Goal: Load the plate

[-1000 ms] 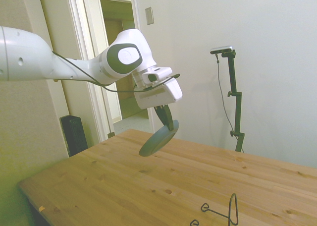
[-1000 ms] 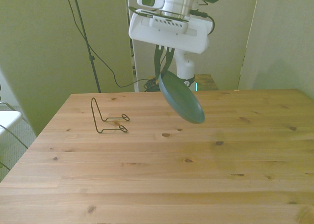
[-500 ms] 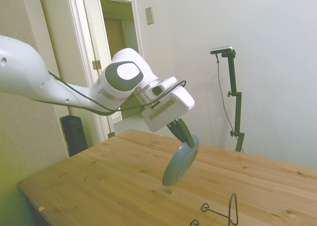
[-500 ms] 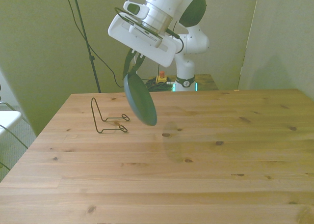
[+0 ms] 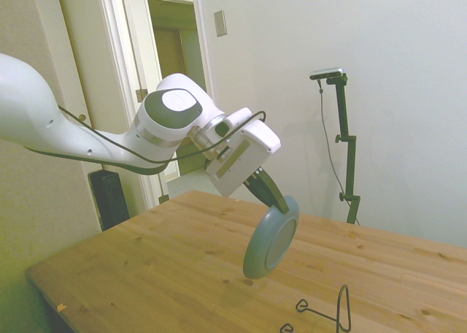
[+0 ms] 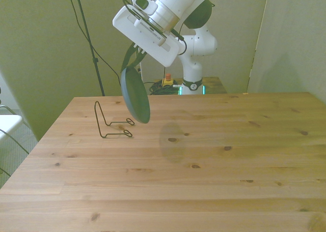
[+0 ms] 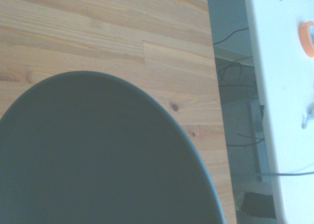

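You see the pincer [image 6: 133, 60] gripping the plate [image 6: 135, 95] by its top rim. The two dark fingers [image 5: 268, 192] are pressed on the rim, one on each side. The plate hangs in the air above the wooden surface [image 6: 204, 166]. It does not touch the wood. It is tipped up almost on its edge, so you look at it nearly from the side in the front view.

In the side view, the plate [image 5: 271, 236] hangs below the white arm [image 5: 109, 139], and its hollow face points back toward the arm. A soft shadow lies on the wood under it.

The thin black wire rack [image 6: 111, 121] stands on the surface, toward the front view's left. The plate is up in the air near the rack, a bit toward the front view's right. They do not touch. In the side view the rack [image 5: 328, 312] sits low near the picture's bottom edge.

In the wrist view, the plate [image 7: 98, 160] is a big dark round shape, with wood [image 7: 98, 27] behind it.
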You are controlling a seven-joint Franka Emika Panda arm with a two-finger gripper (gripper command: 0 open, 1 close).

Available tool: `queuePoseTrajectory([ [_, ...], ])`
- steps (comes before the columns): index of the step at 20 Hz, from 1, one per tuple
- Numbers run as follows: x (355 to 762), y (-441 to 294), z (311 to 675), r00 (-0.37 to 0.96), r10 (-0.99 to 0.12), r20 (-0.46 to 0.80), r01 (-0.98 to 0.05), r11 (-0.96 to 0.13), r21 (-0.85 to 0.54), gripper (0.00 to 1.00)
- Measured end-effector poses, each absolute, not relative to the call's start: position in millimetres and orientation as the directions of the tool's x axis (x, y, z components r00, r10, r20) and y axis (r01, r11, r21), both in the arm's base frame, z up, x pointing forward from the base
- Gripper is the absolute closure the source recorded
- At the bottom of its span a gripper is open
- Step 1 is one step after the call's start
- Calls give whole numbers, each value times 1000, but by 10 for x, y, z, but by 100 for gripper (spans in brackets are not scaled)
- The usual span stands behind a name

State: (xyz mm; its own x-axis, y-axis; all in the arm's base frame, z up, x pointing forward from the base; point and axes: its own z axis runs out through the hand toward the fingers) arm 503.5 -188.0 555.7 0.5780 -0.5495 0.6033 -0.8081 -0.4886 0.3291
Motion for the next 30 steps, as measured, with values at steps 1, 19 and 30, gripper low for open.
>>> queuePoseTrajectory([
  [1, 5016, -1896, 5556, 577, -547, 607, -810, -481, 337, 100],
  [19, 4962, -2366, 4884, 601, -461, 653, -799, -369, 475, 100],
  [30, 4881, -2409, 4764, 604, -458, 653, -796, -385, 466, 0],
])
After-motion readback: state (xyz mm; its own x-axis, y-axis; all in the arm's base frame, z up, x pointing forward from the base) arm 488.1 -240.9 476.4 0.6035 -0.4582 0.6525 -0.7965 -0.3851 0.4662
